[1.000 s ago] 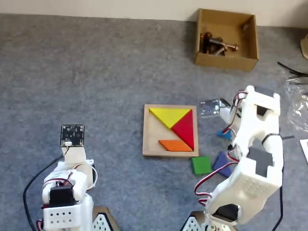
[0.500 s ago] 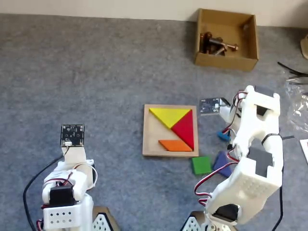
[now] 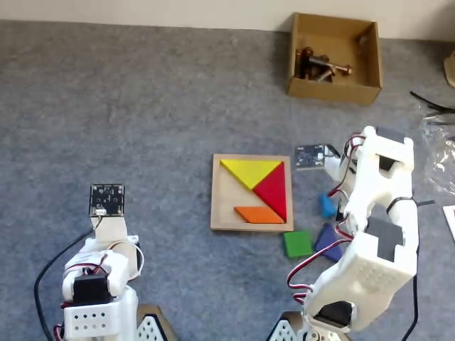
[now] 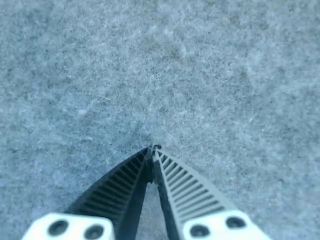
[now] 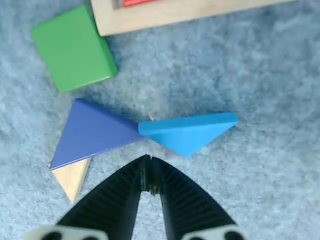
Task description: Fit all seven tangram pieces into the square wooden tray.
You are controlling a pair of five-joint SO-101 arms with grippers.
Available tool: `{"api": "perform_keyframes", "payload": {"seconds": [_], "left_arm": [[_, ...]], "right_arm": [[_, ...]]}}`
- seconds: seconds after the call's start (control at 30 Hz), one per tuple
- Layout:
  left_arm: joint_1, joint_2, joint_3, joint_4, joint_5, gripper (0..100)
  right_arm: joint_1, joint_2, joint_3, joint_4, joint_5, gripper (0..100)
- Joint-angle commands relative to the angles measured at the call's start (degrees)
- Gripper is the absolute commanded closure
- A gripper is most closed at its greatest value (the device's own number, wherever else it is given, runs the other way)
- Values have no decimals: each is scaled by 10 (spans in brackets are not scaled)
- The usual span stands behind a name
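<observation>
Shifted slightly since a second ago, the light blue triangle [image 3: 327,206] lies beside the right arm [image 3: 377,213]. Left jaws are pressed together over the grey carpet [image 4: 160,75]. Right jaws, closed and empty, have that triangle just ahead, the square wooden tray [image 5: 175,12] beyond.

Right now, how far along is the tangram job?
Done: the yellow triangle, red triangle and orange parallelogram lie in the tray. In hand: nothing; the right gripper is shut above the carpet beside the light blue triangle, the left gripper shut over bare carpet. Left: four pieces outside the tray, namely the green square, dark blue triangle, light blue triangle and plain wooden triangle.
</observation>
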Motion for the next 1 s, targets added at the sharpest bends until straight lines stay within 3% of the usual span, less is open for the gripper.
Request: {"api": "perform_keyframes", "payload": {"seconds": [0.0,0.6,0.97], "left_arm": [[-5,4,12,4,1,995],[-5,4,12,4,1,995],[-5,4,12,4,1,995]], "right_arm": [[4,-11,-27,2,-7,993],[6,-11,-23,2,-83,993],[4,-7,-22,-3,-209,993]]}}
